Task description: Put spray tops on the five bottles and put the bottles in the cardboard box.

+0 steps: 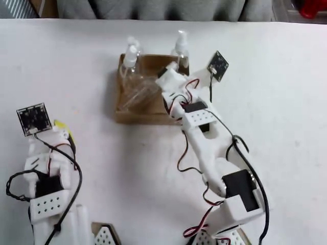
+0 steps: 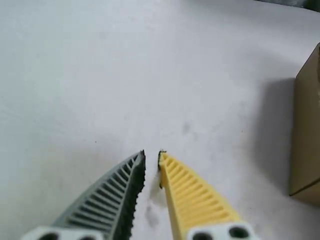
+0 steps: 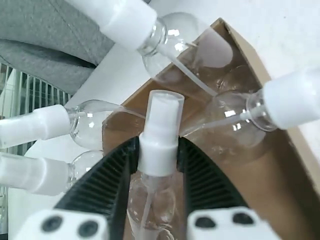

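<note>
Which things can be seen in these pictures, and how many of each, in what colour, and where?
spray bottles: four, clear with white spray tops, in the cardboard box, tops sticking out past its rim
fifth bottle: one, clear with white spray top, over the box, in the right gripper
cardboard box: one, brown, far middle of the table
table: one, white, under everything
red thing: one, red, beyond the table's far right corner; what it is cannot be told
left gripper: one, grey and yellow fingers, shut on nothing, above bare table
right gripper: one, black fingers, over the box, shut on the fifth bottle
</note>
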Motion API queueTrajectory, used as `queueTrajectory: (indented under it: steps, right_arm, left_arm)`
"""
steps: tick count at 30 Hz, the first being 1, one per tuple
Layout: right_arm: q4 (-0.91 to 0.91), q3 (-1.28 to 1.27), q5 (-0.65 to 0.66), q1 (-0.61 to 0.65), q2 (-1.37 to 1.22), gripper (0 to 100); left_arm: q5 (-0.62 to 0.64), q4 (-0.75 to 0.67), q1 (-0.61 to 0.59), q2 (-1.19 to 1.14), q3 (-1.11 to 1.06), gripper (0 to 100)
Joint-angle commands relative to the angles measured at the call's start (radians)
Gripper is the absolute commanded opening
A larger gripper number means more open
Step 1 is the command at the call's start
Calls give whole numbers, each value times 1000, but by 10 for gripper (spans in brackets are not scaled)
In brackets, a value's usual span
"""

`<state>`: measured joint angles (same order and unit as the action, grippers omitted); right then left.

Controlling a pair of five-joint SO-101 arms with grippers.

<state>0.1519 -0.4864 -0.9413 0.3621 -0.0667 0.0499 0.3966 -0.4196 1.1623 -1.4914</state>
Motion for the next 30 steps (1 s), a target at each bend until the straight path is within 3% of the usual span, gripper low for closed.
queueTrajectory:
  steps: [1, 30]
  right_arm:
    - [12, 15, 32, 12, 58, 17]
    - [47, -32, 72, 44, 136, 18]
  left_arm:
    - [-15, -31, 13, 18, 11, 64]
    - [-17, -31, 12, 18, 11, 64]
